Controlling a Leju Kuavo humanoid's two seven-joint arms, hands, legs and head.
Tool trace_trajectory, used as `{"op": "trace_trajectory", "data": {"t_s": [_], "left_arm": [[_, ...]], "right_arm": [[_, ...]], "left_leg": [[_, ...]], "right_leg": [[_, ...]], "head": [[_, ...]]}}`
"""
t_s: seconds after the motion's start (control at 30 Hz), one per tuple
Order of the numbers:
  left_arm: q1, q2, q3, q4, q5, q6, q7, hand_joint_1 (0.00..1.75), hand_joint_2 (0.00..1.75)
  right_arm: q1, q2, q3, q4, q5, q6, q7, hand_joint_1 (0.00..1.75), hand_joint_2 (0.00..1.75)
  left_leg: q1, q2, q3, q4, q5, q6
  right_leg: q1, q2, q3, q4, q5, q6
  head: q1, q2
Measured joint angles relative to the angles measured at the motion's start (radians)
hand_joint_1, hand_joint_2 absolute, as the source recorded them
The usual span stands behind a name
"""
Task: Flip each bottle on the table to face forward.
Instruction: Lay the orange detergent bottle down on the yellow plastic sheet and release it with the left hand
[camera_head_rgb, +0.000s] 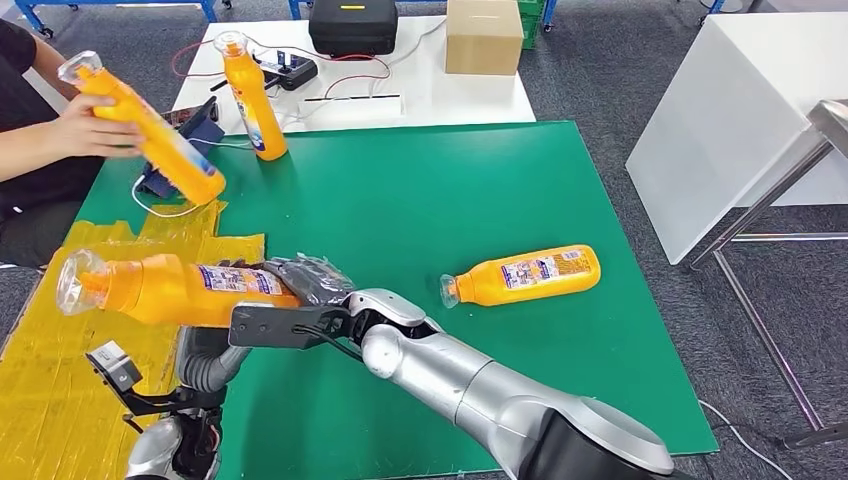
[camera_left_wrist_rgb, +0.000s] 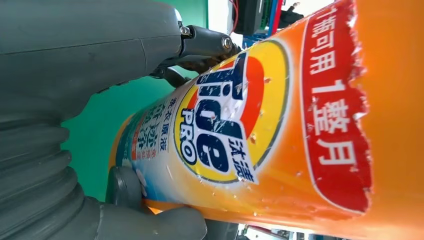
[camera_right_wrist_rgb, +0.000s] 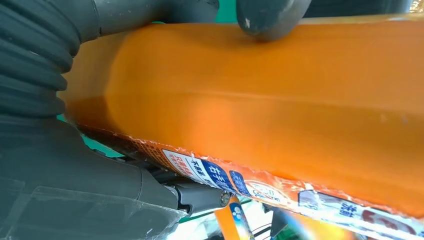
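An orange detergent bottle (camera_head_rgb: 170, 288) hangs lengthwise above the near left part of the green table mat (camera_head_rgb: 420, 200), clear cap (camera_head_rgb: 78, 280) pointing toward the yellow taped patch (camera_head_rgb: 120, 250) at the mat's left edge, gripped at its base end by the robot's right hand and round its body by the left. The left wrist view shows its printed front label (camera_left_wrist_rgb: 225, 120) close against that camera; the right wrist view shows mostly plain orange side, so the bottle looks to be mid-turn, held off the surface so that it can be rolled to bring the label forward.

The right hand (camera_head_rgb: 305, 280) wraps the base end, dark fingers curled over the top, its thick thumb (camera_right_wrist_rgb: 272, 17) pressed on the orange wall. The left hand (camera_left_wrist_rgb: 75, 65) clasps the same bottle from the other side, fingers closed round the labelled body. The silver right arm (camera_head_rgb: 480, 385) reaches in low from the near right, bent across toward the left; the left forearm (camera_head_rgb: 205, 365) rises from below.

A second bottle (camera_head_rgb: 525, 275) lies on its side on the mat to the right, well apart, label upward. A third bottle (camera_head_rgb: 252, 95) stands upright at the mat's far left corner. Beside it a person's hand (camera_head_rgb: 75, 125) holds a fourth bottle (camera_head_rgb: 150, 130) tilted above the table's left edge. Behind the mat sit a cardboard box (camera_head_rgb: 484, 35) and a black case (camera_head_rgb: 352, 25) on a white tabletop (camera_head_rgb: 470, 95).
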Motion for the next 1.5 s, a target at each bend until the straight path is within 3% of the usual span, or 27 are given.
{"op": "trace_trajectory", "data": {"t_s": [0.47,0.5,0.6,0.63,0.73,0.93,1.17,1.27,1.4,1.5], "left_arm": [[0.001,0.0,0.01,0.016,0.002,-0.007,-0.004,1.75,1.75],[0.001,0.0,0.01,0.017,0.002,-0.008,-0.005,1.75,1.75],[0.001,0.0,0.01,0.019,0.002,-0.009,-0.007,1.75,1.75],[0.0,0.0,0.011,0.019,-0.001,-0.007,-0.01,1.75,1.75],[-0.014,0.0,0.015,0.018,-0.031,0.014,-0.029,1.75,1.75],[-0.056,0.002,0.032,0.001,-0.158,0.097,-0.065,1.75,1.75],[-0.078,0.013,0.112,0.001,-0.213,0.126,-0.092,1.75,1.75],[-0.081,0.02,0.142,0.004,-0.262,0.183,-0.098,1.75,1.75],[-0.081,0.049,0.22,0.037,-0.453,0.387,-0.133,1.75,1.75],[-0.075,0.085,0.279,0.08,-0.807,0.704,-0.087,1.75,1.75]], "right_arm": [[-0.005,0.0,0.026,0.021,-0.002,0.0,-0.008,1.63,1.75],[-0.005,0.0,0.026,0.021,-0.002,0.0,-0.008,1.39,1.75],[-0.004,0.0,0.027,0.025,0.002,-0.007,-0.012,0.18,1.75],[-0.002,0.001,0.027,0.027,0.007,-0.018,-0.016,0.0,1.31],[0.015,0.003,0.024,0.04,0.035,-0.07,-0.042,0.0,0.0],[0.039,-0.011,-0.039,0.078,0.14,-0.121,-0.07,0.0,0.0],[0.062,-0.075,-0.201,0.053,0.241,-0.098,-0.07,0.0,0.0],[0.074,-0.099,-0.249,0.028,0.267,-0.098,-0.07,0.0,0.0],[0.099,-0.177,-0.336,-0.057,0.319,-0.065,-0.07,0.0,0.0],[0.133,-0.259,-0.406,-0.15,0.352,-0.027,-0.07,0.0,0.0]], "left_leg": [[0.0,0.001,0.0,0.0,0.0,0.0],[0.0,0.001,0.0,0.0,0.0,0.0],[0.0,0.001,0.0,0.0,0.0,0.0],[0.0,0.001,0.0,0.0,0.0,0.0],[0.0,0.0,0.0,0.0,0.0,0.0],[0.0,-0.001,-0.001,0.0,0.0,0.0],[0.0,-0.002,-0.001,0.0,0.0,0.0],[0.0,-0.002,-0.001,0.0,0.0,0.0],[0.0,-0.002,-0.001,0.0,0.0,0.0],[0.0,-0.002,-0.001,0.0,0.0,0.0]], "right_leg": [[0.0,0.001,0.0,0.0,0.0,0.0],[0.0,0.001,0.0,0.0,0.0,0.0],[0.0,0.001,0.0,0.0,0.0,0.0],[0.0,0.001,0.0,0.0,0.0,0.0],[0.0,0.001,0.0,0.0,0.0,0.0],[0.0,-0.001,0.001,0.0,0.0,0.0],[-0.001,-0.002,0.001,0.0,0.001,0.001],[-0.001,-0.002,0.001,0.0,0.001,0.001],[-0.001,-0.002,0.001,0.0,0.001,0.001],[-0.001,-0.003,0.001,0.0,0.001,0.001]], "head": [[0.0,0.0],[0.0,0.0],[0.0,0.0],[0.0,0.0],[0.0,0.0],[0.0,0.0],[0.0,0.0],[0.0,0.0],[0.0,0.0],[0.0,0.0]]}}
